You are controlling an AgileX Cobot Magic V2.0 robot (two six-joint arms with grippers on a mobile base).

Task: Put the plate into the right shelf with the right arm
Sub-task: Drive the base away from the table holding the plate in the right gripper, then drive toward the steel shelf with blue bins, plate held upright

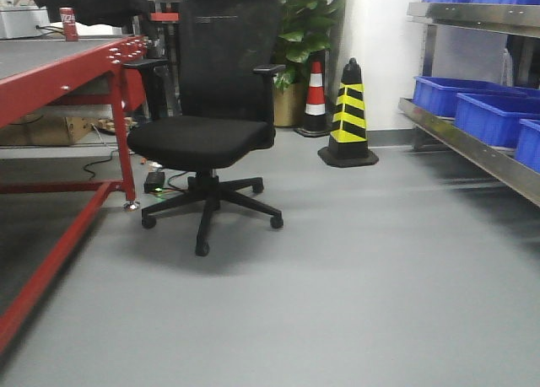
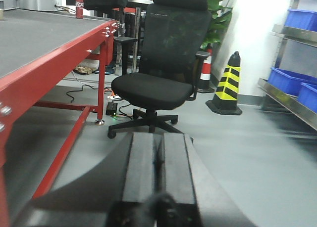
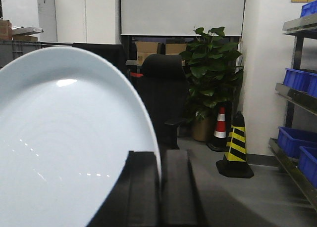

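Smooth glossy round white plate (image 3: 64, 148) is pinched at its rim by the right end effector (image 3: 159, 160). Left end effector (image 2: 158, 140) is closed flush, blocky black fingers (image 2: 141, 160) pressed together.

Front view seemingly low; all three face the chair (image 1: 202, 138).

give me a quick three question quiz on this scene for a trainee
1. True or false: the right gripper is shut on the plate.
2. The left gripper holds: A a plate, B a cup, C nothing.
3. Fill in: the bins on the shelf are ___.
Key: 1 true; 2 C; 3 blue.
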